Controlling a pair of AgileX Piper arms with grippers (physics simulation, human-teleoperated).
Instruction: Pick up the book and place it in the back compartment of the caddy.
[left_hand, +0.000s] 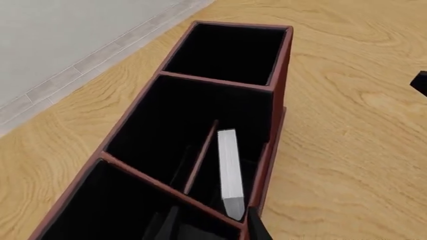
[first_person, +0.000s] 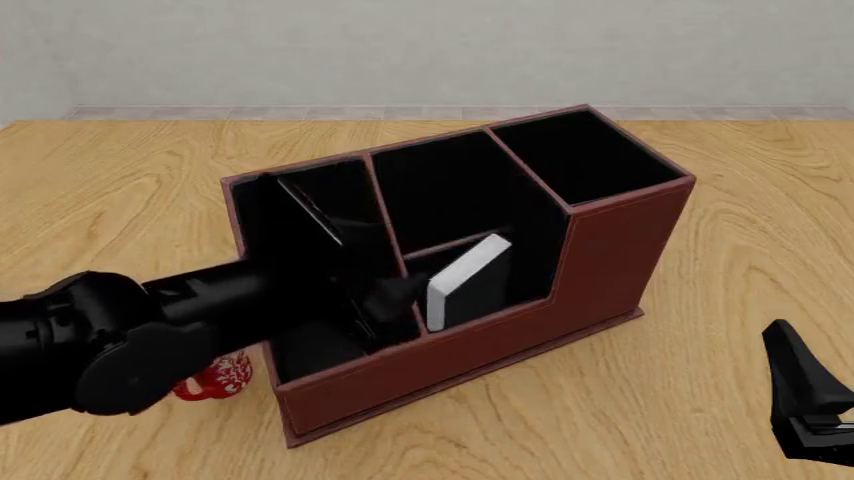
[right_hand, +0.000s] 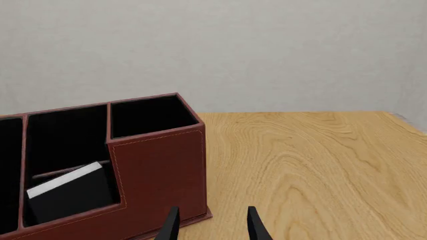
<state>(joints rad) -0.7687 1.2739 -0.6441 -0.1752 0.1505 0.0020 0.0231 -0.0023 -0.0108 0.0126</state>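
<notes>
Black left arm (first_person: 120, 345), lower left of the front view, its jaws hidden, reaches into your reddish-brown leather-look caddy (first_person: 587, 270), where the stiff black hardback book (first_person: 470, 280) stands mid-frame; grip its covers. Right gripper (right_hand: 212, 223) hangs apart

You are working under even, diffuse light with no visible source and no glare. The tabletop (first_person: 694, 390) renders bright and sharp, its wood grain crisp to every frame edge, with no blur or lens distortion. Shadows are faint: only a soft dark line under the caddy (first_person: 534, 300). Its black lining swallows detail, so the left arm (first_person: 147, 335) merges with it. The book (left_hand: 230, 170) pages read clean white.
</notes>
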